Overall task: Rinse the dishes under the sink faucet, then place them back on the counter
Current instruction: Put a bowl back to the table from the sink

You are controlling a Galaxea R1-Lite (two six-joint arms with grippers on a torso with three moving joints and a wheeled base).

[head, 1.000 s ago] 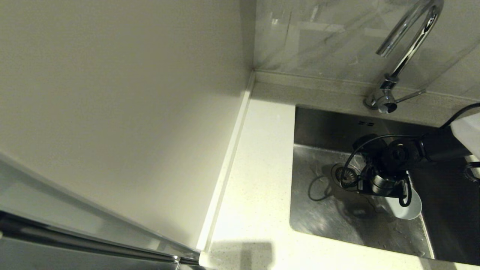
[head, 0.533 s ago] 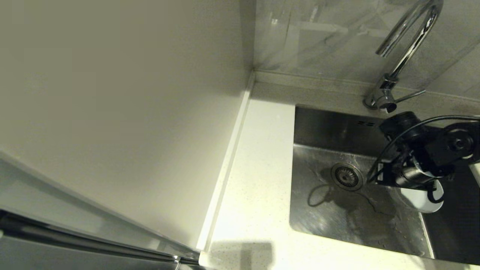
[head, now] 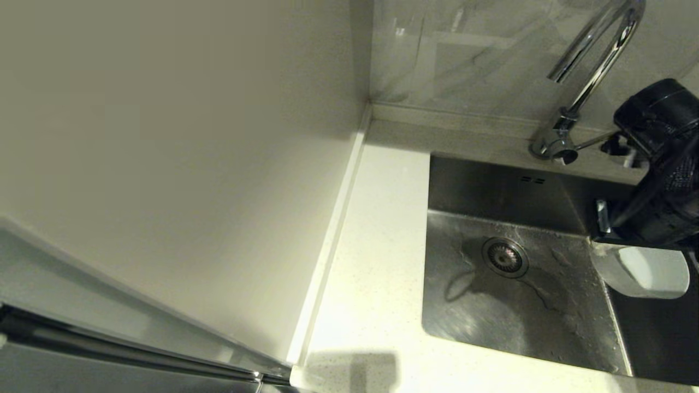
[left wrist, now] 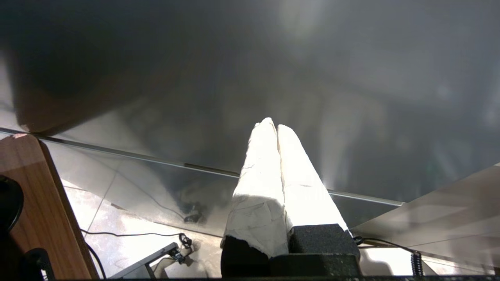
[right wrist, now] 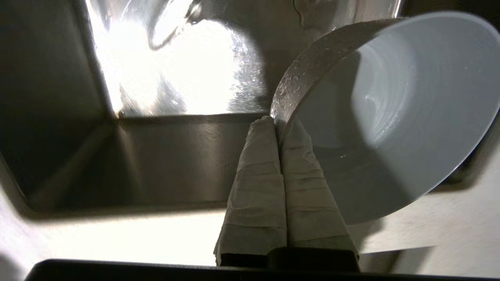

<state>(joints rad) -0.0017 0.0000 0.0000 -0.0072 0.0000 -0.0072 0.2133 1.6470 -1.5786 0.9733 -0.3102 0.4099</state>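
- left gripper (left wrist: 276, 127): white-wrapped fingers (left wrist: 259, 183) pressed together, nothing between them
- dark glossy panel (left wrist: 273, 70) past the fingertips
- wooden board (left wrist: 43, 203) off to one side of gripper
- black cable (left wrist: 133, 235) on tiled floor (left wrist: 113, 218) below gripper

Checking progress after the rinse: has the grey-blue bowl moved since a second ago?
Yes. Held by the right hand, the grey-blue bowl has moved right, away from the drain strainer to the sink's right edge.
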